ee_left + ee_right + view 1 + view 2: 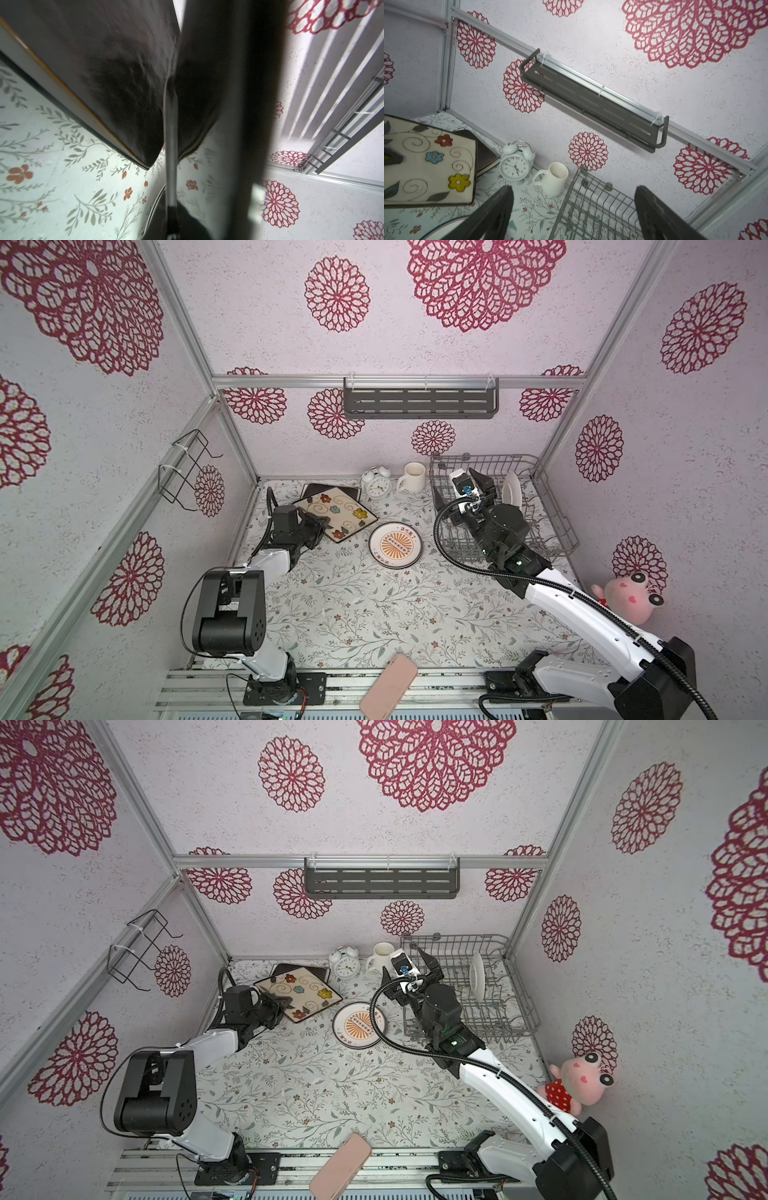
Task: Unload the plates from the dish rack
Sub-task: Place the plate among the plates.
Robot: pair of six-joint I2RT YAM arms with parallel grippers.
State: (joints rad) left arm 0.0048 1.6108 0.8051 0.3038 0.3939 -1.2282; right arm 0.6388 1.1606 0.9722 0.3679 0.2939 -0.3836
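My left gripper (321, 525) is shut on the near left edge of the flower-patterned square plate (334, 506), which lies tilted over a dark-rimmed square plate (309, 488) at the back left. Up close in the left wrist view I see a plate's black back (124, 93). A round plate with an orange sunburst (395, 545) lies flat mid-table. One white round plate (512, 491) stands upright in the grey wire dish rack (555, 510) at the back right. My right gripper (457, 485) hovers open over the rack's far left corner (583, 187), holding nothing.
A white alarm clock (376, 485) and white mug (411, 477) stand by the back wall, left of the rack. A pink phone (388, 686) lies at the front edge, a pink plush toy (627, 597) at the right. A slotted shelf (419, 402) and wire holder (185, 472) hang on the walls.
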